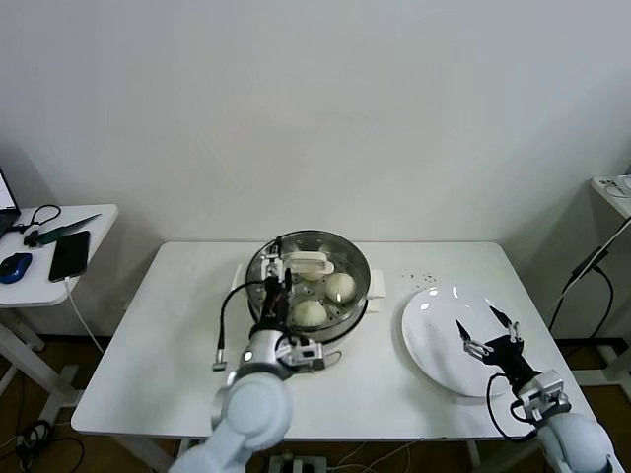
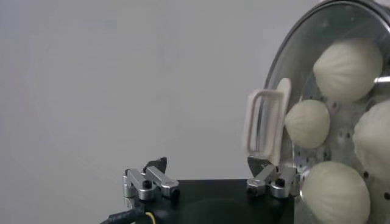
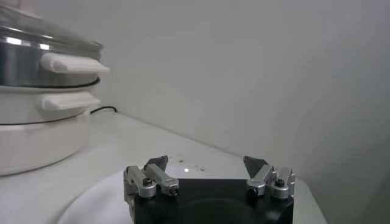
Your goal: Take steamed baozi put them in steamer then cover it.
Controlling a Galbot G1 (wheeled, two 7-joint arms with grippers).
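The steamer (image 1: 357,296) stands at the table's middle on its white base (image 3: 36,137). The glass cover (image 1: 340,251) rests on it, white handle (image 1: 307,264) up. Several steamed baozi (image 1: 340,286) show through the glass; the left wrist view has them too, baozi (image 2: 347,68). My left gripper (image 1: 277,268) hangs open just above the cover's left half. It holds nothing, and one fingertip (image 2: 259,164) stands close beside the handle (image 2: 265,131). My right gripper (image 1: 490,330) is open and empty over the white plate (image 1: 439,340). From the right wrist view the cover (image 3: 36,30) sits level on the steamer (image 3: 30,64).
A side table (image 1: 59,281) at the far left carries a phone (image 1: 70,255), a blue mouse (image 1: 14,267) and cables. Small dark specks (image 1: 416,277) lie behind the plate. A shelf edge (image 1: 611,187) and a hanging cable stand at the far right.
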